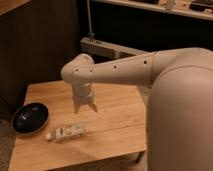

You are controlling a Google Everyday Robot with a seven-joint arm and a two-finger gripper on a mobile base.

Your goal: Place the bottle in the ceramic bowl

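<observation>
Sitting at the lower left of the frame, the ceramic bowl [30,118] rests on the left end of the wooden worktop [122,125], dark and glossy, round and shallow, with nothing visible inside it. Just to its right and a little lower in the frame, the bottle [68,131] lies on its side on the worktop, apart from the bowl, its white cap [49,135] pointing left toward the bowl's lower edge and its pale labelled body running to the right. Above and slightly right of the bottle, near the centre of the frame, the end effector [85,110] hangs pointing straight down with its two fingers spread apart and nothing between them; it is clear of the bottle and not touching it. From the rounded wrist above it, the pale arm [117,70] stretches rightward and slightly upward across the middle of the frame. It joins the large cream robot body [185,115] that fills the right side from mid-height to the bottom edge. Behind the arm, a grey beam [107,48] crosses the dark background in the upper middle.
</observation>
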